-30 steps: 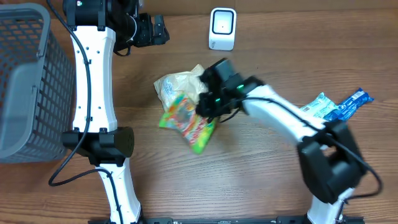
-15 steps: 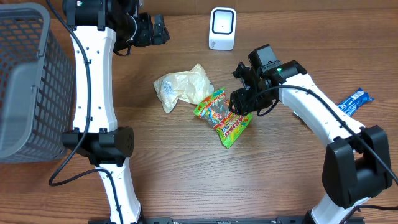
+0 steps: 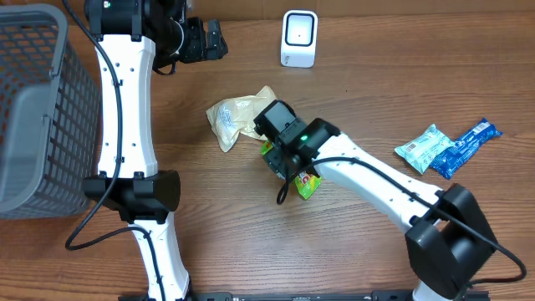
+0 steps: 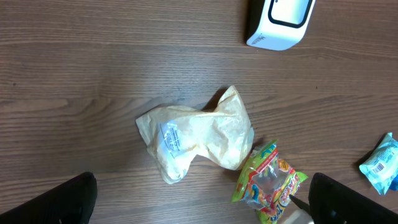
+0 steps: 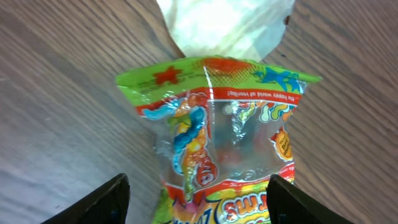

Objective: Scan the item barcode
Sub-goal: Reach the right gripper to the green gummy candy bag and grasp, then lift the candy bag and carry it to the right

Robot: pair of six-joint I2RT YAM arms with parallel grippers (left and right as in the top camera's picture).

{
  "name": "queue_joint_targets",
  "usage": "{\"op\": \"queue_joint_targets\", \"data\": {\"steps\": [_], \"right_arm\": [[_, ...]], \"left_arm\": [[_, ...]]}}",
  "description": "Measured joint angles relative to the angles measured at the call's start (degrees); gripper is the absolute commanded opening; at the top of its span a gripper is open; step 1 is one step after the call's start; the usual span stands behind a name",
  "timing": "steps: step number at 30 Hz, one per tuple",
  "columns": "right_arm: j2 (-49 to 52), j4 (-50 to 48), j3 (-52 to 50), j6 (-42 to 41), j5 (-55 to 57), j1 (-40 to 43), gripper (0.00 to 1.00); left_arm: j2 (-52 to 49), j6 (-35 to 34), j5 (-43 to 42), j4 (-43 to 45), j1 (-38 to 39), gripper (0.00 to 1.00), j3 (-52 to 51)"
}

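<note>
The right gripper [image 5: 199, 202] hung over the candy bag [image 5: 217, 137] with its jaws apart, one on each side of the bag's lower end and closed on nothing. The bag lay flat on the table [image 3: 251, 242], printed front and clear window up. Its top edge touched, or lay just beside, a pale bag [image 3: 242, 117], and the scanner [image 3: 299, 38] stood well apart at the far edge. The left gripper [image 4: 199, 205] was open and empty, high up and off to one side. No barcode showed on the upturned face, so it was probably underneath. The main risk was a lift that showed the scanner the wrong side and gave no read. The film looked glossy and loosely filled, so a pinch might have caught only a fold of wrapper, letting the bag sag, twist or slip out on the way. Closing too near the top edge could have dragged the pale bag along. Creases or glare across the code might also have spoiled a scan.
</note>
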State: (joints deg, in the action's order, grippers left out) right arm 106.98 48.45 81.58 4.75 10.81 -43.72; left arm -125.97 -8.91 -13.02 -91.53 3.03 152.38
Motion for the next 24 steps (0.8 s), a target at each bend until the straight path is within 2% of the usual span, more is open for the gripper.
{"op": "queue_joint_targets", "data": {"steps": [7,9,11,13,15,17,21,24], "right_arm": [[8.31,-1.70,0.00,0.02,4.52,-0.22,0.76],[10.54,-1.90,0.00,0.07,5.11,-0.37,0.72],[11.26,-1.90,0.00,0.13,6.12,-0.85,0.56],[11.58,-2.08,0.00,0.13,7.06,-1.05,0.32],[11.63,-2.36,0.00,0.37,7.72,-1.03,0.15],[11.58,-2.56,0.13,-0.26,8.63,-0.94,0.04],[11.47,-0.24,1.31,-0.68,8.74,-0.90,0.04],[11.52,6.34,3.26,-0.57,4.09,-0.90,0.04]], "left_arm": [[0.00,0.00,0.00,0.00,0.00,1.00,0.00],[0.00,0.00,0.00,0.00,0.00,1.00,0.00],[0.00,0.00,0.00,0.02,0.00,1.00,0.00],[0.00,0.00,0.00,0.00,0.00,1.00,0.00],[0.00,0.00,0.00,0.02,0.00,1.00,0.00],[0.00,0.00,0.00,0.00,0.00,1.00,0.00],[0.00,0.00,0.00,0.02,0.00,1.00,0.00],[0.00,0.00,0.00,0.02,0.00,1.00,0.00]]}}
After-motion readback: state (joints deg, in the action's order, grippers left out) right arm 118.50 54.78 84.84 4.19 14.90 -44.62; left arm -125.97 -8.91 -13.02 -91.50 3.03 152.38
